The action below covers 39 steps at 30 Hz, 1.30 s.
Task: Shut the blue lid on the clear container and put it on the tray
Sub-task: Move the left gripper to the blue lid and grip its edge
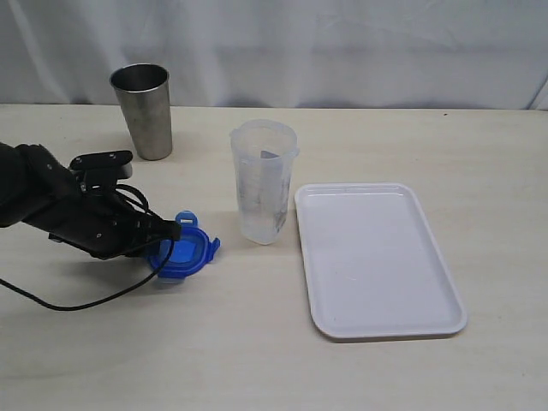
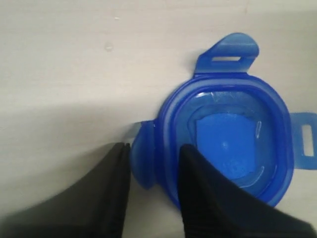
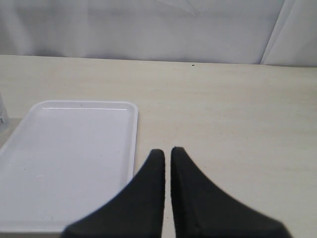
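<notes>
1. Toward the left edge of the bench, about midway between its near and far edges, the blue lid (image 1: 187,250) lies on the bare top, apart from everything else.
2. I have the left gripper (image 2: 154,148) at the lid's edge on the side facing the left edge of the bench. One finger sits outside a snap flap and the other inside the rim. The jaws are narrowed onto that flap and rim wall, with plastic against both pads, so I judge this a pinch on the lid. The lid itself rests on the bench.
3. Near the bench's middle, the clear container (image 1: 263,180) stands upright with its mouth open. It is just beside the far-left corner of the tray (image 1: 377,257); I cannot tell whether they touch.
4. The tray lies flat toward the right edge, its long sides running from near to far.
5. The right gripper (image 3: 167,151) shows only in its own wrist view. Its jaws are drawn almost together, leaving a thin slit, and it holds nothing.
6. Governing relation: from the left jaws, the container lies toward the right edge and slightly toward the far edge. Its long axis is vertical, so I judge the lid must travel level and descend square onto the mouth. The left arm is the nearer one.
7. The steel tumbler (image 1: 144,110) stands near the far-left corner and is not involved.
</notes>
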### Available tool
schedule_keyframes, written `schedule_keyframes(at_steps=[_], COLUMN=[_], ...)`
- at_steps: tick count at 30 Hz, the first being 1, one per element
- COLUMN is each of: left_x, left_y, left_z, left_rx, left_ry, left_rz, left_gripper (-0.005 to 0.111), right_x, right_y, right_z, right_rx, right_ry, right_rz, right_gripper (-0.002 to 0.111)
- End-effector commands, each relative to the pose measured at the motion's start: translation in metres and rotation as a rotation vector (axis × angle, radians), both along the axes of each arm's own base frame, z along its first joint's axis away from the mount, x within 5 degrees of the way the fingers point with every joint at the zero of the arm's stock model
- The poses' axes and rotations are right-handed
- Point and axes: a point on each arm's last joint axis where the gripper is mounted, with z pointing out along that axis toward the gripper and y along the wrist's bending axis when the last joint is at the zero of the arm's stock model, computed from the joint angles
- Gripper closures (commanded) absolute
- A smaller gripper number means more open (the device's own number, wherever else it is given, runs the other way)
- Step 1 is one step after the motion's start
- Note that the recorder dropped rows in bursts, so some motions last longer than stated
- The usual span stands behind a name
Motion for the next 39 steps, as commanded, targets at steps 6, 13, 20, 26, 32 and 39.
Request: schedule_keyframes(at_steps=[6, 13, 20, 26, 32, 39], left_x=[-0.005, -0.006, -0.007, -0.002, -0.003, -0.002], left_y=[-0.006, -0.006, -0.006, -0.003, -0.004, -0.003], left_z=[-0.004, 0.015, 0.018, 0.019, 0.018, 0.018], left_rx=[-0.021, -0.038, -0.014, 0.007, 0.008, 0.014], left_ry=[0.063, 0.018, 0.007, -0.047, -0.031, -0.047], left_rz=[-0.034, -0.051, -0.099, -0.075, -0.102, -0.092], left_gripper=[0.077, 0.077, 0.077, 0.077, 0.077, 0.077], right_x=[0.000, 0.000, 0.000, 0.000, 0.000, 0.000], right_y=[0.000, 0.000, 0.000, 0.000, 0.000, 0.000], right_z=[-0.001, -0.001, -0.001, -0.001, -0.001, -0.001], right_rx=[0.002, 0.002, 0.002, 0.002, 0.002, 0.002], right_ry=[0.002, 0.002, 0.002, 0.002, 0.002, 0.002], right_rz=[0.000, 0.000, 0.000, 0.000, 0.000, 0.000], right_gripper=[0.104, 0.104, 0.104, 0.104, 0.104, 0.104])
